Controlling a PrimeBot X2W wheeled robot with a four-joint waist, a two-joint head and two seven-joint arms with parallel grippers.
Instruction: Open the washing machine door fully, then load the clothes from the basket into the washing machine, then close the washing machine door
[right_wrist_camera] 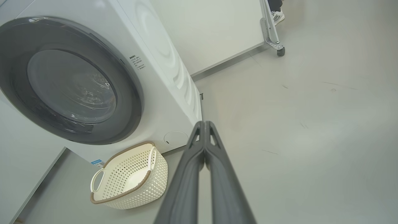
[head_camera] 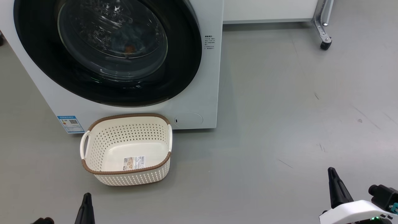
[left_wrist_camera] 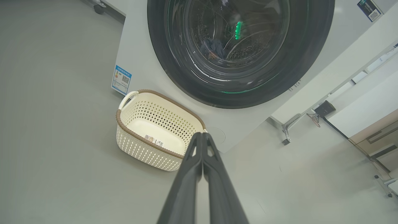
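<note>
Grey floor [head_camera: 279, 124] runs bare in front of the washing machine [head_camera: 205, 93], whose washing machine door [head_camera: 174, 71] sits flat against the white front, apparently closed. Through its glass, the clothes [head_camera: 129, 47] show as a dim blue and orange heap low in the drum. The basket [head_camera: 133, 177] stands empty on the floor, just in front of the machine's lower panel.

The left tool [head_camera: 87, 196] and the right tool [head_camera: 331, 170] both have their fingers pressed together and hold nothing.

The task looks close to complete, and the main risk is a door that rests on its seal without having latched. The pictures cannot settle that. A fold of fabric caught at the seal would cause it, and the door could then swing open. A careless sweep of the left arm could also tip the light basket.

From the left tool the basket lies near, at 1 o'clock, with the door beyond at 12. From the right tool the basket is well apart at 9 o'clock, and the door at 10.
</note>
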